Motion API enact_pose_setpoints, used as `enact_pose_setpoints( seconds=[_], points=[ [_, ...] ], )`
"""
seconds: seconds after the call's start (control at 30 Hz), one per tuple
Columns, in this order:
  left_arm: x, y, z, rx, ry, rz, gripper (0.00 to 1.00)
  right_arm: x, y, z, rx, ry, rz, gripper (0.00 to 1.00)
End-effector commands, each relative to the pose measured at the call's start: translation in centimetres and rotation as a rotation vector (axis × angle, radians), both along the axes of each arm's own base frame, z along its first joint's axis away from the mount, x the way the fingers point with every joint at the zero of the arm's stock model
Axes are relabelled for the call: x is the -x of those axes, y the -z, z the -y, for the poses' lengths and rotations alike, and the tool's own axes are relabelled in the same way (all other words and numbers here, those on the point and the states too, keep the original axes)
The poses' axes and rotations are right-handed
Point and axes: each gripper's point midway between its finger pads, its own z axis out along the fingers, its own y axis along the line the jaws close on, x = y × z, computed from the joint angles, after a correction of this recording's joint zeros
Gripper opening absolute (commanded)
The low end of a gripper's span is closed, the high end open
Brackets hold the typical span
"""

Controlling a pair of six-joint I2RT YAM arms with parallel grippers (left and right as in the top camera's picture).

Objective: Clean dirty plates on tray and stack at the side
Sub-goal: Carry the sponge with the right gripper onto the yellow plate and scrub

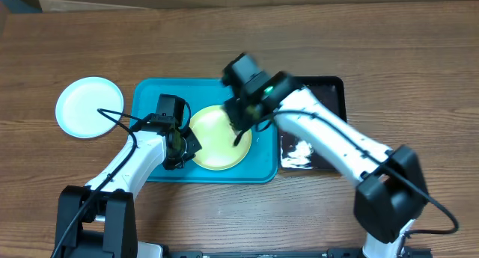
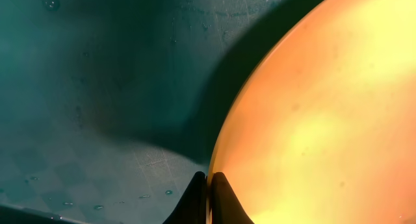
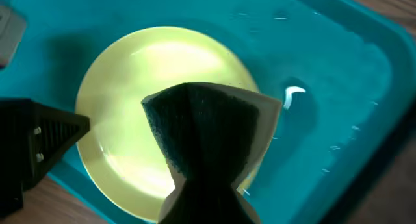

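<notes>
A pale yellow plate (image 1: pixel 219 138) lies in the teal tray (image 1: pixel 150 93). My left gripper (image 1: pixel 185 143) is shut on its left rim; in the left wrist view the two fingertips (image 2: pixel 208 188) pinch the plate's edge (image 2: pixel 325 120) above the tray floor (image 2: pixel 97 87). My right gripper (image 1: pixel 241 129) hangs over the plate's right half, shut on a dark green sponge (image 3: pixel 208 130) that hides part of the plate (image 3: pixel 130 81). A white plate (image 1: pixel 90 107) sits on the table left of the tray.
A narrow black tray (image 1: pixel 329 90) lies right of the teal tray, with a white foamy patch (image 1: pixel 298 152) in it. Water drops dot the teal tray's floor (image 3: pixel 325 87). The left gripper's body (image 3: pixel 36 146) shows at the plate's edge in the right wrist view.
</notes>
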Motion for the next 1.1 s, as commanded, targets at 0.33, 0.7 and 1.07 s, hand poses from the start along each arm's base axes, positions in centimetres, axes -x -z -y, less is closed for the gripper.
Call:
enact_pose_setpoints(
  seconds=[0.33,0.7,1.07],
  points=[
    [-0.6,-0.3,-0.1,-0.005,0.025,0.014,0.04,-2.0,6.1,-0.1,0.328,0.073,0.201,0.04],
    [-0.6,-0.3,-0.1,-0.006,0.032,0.013,0.04,-1.8,8.7,0.2,0.342,0.066,0.165,0.04],
    [-0.6,-0.3,-0.1,-0.009,0.031,0.013,0.04,0.6,12.8,-0.3,0.323,0.058,0.008,0.04]
  ],
)
